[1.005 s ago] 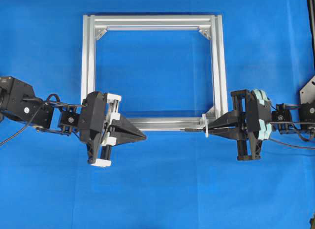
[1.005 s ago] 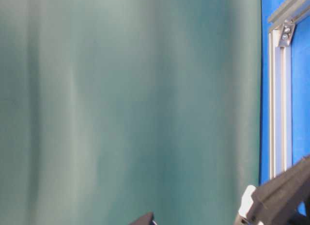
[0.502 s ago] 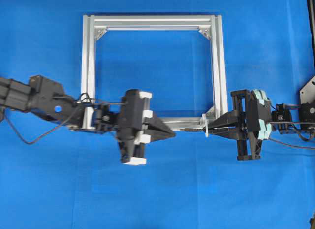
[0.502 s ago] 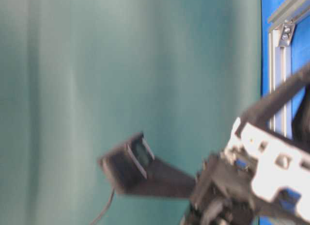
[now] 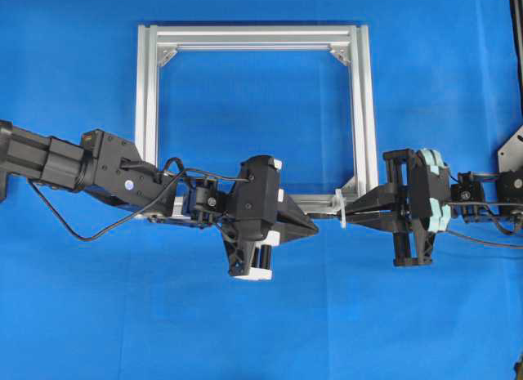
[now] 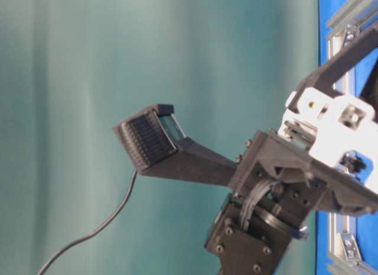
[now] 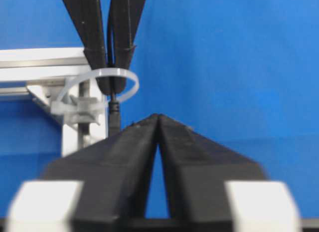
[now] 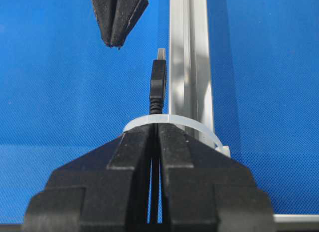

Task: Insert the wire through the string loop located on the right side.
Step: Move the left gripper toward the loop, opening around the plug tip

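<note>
Right gripper (image 8: 155,134) clenched on the wire (image 8: 158,87), plug tip already poked through the string loop (image 8: 172,121) at the near right corner of the aluminium frame (image 5: 253,37), pointing toward the left arm. Left gripper (image 8: 118,42) just beside the plug tip, slightly off its line toward the open cloth side; tips look nearly together in both wrist views, slim gap behind them, nothing held. Judged step: receiving the plug on the far side of the loop. For a clean handover, advisable to part the left fingertips wider, line up on the plug axis, close on the plug body rather than the metal end, and avoid nudging the loop. Blue cloth (image 5: 261,331) beneath.
</note>
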Robot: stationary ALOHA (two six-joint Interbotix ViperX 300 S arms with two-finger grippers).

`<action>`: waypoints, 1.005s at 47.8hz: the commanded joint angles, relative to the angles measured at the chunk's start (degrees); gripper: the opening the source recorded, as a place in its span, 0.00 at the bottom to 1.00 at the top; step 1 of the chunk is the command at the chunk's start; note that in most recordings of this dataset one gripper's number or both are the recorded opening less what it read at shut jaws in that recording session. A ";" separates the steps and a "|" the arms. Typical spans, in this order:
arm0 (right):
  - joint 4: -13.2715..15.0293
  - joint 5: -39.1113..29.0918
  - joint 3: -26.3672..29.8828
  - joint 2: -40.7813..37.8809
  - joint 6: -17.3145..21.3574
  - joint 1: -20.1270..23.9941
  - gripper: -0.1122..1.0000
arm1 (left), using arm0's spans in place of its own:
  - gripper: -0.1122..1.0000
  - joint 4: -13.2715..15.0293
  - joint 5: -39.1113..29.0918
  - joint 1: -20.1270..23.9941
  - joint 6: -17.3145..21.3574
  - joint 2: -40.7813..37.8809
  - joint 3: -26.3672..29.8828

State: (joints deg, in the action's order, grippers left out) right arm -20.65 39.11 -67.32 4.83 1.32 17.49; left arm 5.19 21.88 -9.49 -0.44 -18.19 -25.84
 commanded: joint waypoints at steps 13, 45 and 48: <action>0.00 0.53 0.53 0.53 -0.09 -0.18 0.07 | 0.90 -0.18 0.70 0.62 0.09 0.88 1.41; 0.00 0.62 0.53 0.53 -0.18 -0.18 0.07 | 0.88 -0.09 2.72 2.02 -0.26 -6.06 4.22; 0.00 0.53 0.44 0.53 -0.18 -0.18 0.07 | 0.88 -0.18 2.72 2.02 -0.18 -6.06 4.39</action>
State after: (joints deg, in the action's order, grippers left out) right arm -20.65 39.11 -67.32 4.92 1.23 17.40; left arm 5.19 24.08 -7.65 -0.79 -25.40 -22.85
